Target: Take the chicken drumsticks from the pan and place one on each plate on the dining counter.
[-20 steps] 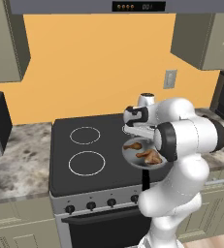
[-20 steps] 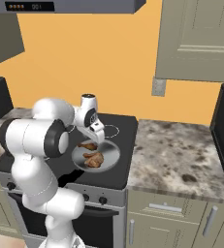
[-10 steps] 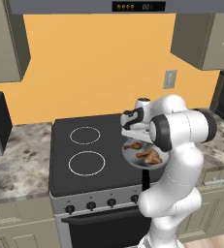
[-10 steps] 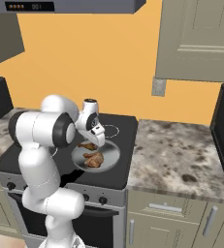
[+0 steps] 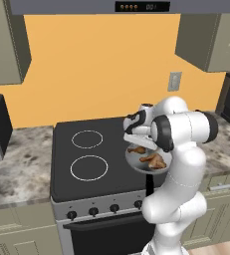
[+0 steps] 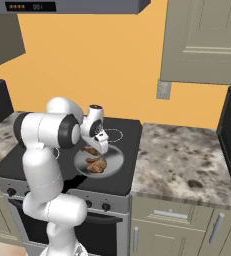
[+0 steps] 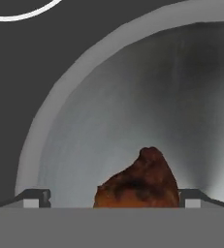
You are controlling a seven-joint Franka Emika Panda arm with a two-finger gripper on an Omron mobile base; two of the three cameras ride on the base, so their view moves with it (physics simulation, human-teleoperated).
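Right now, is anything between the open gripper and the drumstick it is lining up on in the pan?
Nothing visible. In the hand view the drumstick lies in the pan between the open gripper's two fingertips, with bare pan around it.

Arm bent low, fingers wide apart

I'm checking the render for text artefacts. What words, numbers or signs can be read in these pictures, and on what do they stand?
Range hood display: small orange digits or lights on a dark panel, too blurred to read.
The same display in the right base view: also too small to read.
Stove knobs: no readable marks.
Wall outlet plate: no text.
Nothing else bears text.
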